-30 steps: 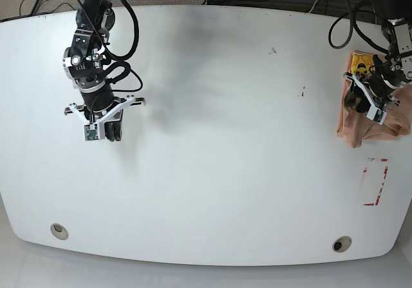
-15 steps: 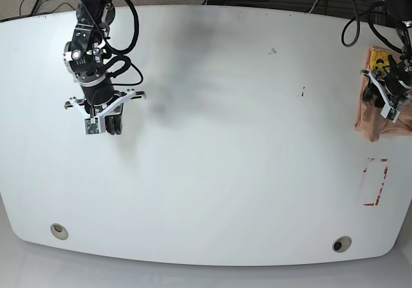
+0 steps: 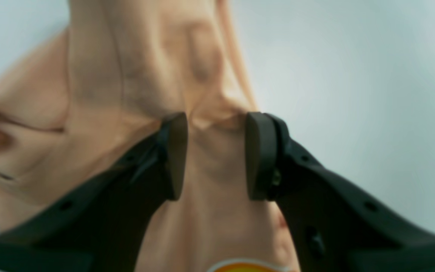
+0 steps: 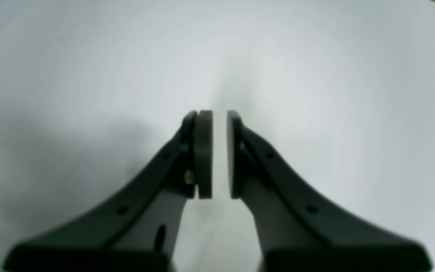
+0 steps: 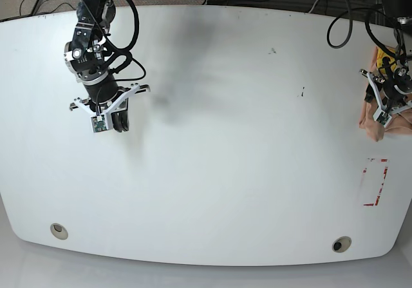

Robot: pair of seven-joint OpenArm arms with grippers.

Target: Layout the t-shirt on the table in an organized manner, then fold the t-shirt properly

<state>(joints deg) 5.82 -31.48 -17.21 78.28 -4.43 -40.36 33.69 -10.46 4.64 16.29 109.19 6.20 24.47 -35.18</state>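
Soft peach t-shirt [image 3: 100, 94] is bunched and creased, below the left gripper [image 3: 215, 155] pads at the glossy white table [image 5: 225, 172] edge (yellow print partly visible). Right gripper [image 4: 219, 155] is nearly closed, holding nothing.

Wide open white table [image 5: 219, 165] stretches between the two arms, its middle bare but for a few dark specks [image 5: 301, 93]. At the far right edge, the bunched peach t-shirt [image 5: 376, 117] crowds the corner, with the left gripper [image 5: 378, 101] standing over it; in the left wrist view the cloth [image 3: 134, 87] fills the gap between the jaws. The right gripper [image 5: 116, 122] occupies the upper left, its narrow gap [image 4: 219, 155] clear of anything. A red tape outline [image 5: 376, 182] lies flat near the right edge, and two grey grommets [image 5: 59, 230] sit flush along the front edge.
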